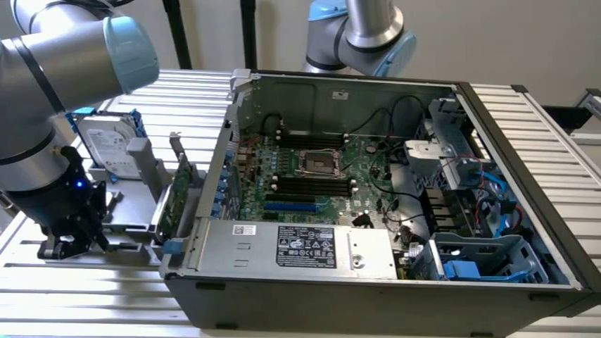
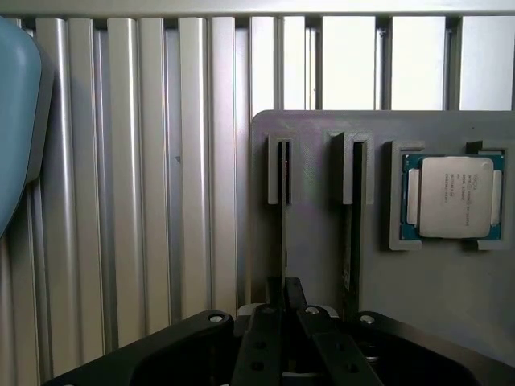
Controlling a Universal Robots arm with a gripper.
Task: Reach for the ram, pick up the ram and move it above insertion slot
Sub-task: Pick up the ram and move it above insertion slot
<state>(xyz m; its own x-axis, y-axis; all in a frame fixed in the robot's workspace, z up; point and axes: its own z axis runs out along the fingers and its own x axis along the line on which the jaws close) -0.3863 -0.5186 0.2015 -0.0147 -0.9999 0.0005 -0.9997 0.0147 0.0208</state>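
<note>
The ram (image 2: 283, 211) stands edge-on in a slot of the grey holder (image 2: 314, 241), showing as a thin dark line that runs from the slot's end post to my fingers. My gripper (image 2: 284, 288) has its two black fingers pressed close on either side of that edge, shut on the ram, which still sits in the holder. In the exterior view my gripper (image 1: 73, 241) is low over the holder (image 1: 131, 215), to the exterior view's left of the open computer case (image 1: 376, 282). The motherboard's black memory slots (image 1: 310, 186) lie inside the case, far from the gripper.
A processor chip (image 2: 455, 197) rests in a pocket of the holder, and a second slot (image 2: 354, 201) runs beside the ram's. A broad green card with a bracket (image 1: 179, 186) and a hard drive (image 1: 103, 144) stand between gripper and case. Another arm (image 1: 362, 35) rises behind the case.
</note>
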